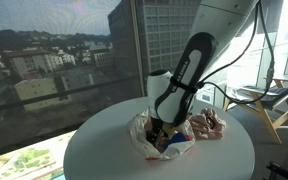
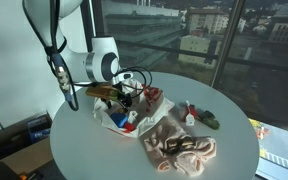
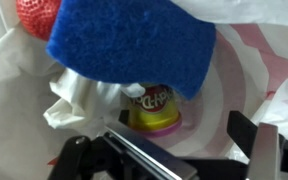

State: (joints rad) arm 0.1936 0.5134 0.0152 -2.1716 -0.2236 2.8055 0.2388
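Note:
My gripper point(image 3: 187, 148) is open and empty, its fingers lowered into a white plastic bag point(image 3: 259, 75). Just beyond the fingertips stands a yellow Play-Doh tub point(image 3: 156, 110) with a pink base. A blue sponge point(image 3: 134, 45) lies over the tub's top, and a red mesh ball point(image 3: 36, 15) sits at the upper left. In both exterior views the gripper point(image 1: 162, 128) point(image 2: 127, 105) reaches down into the bag point(image 1: 144, 142) point(image 2: 117, 124) on the round white table point(image 1: 99, 150) point(image 2: 89, 150).
A crumpled beige and brown cloth point(image 2: 179, 148) point(image 1: 206, 123) lies beside the bag. A small green item point(image 2: 212, 120) and a red object point(image 2: 154, 97) lie near it. Large windows stand close behind the table. A chair point(image 1: 264, 100) stands beside it.

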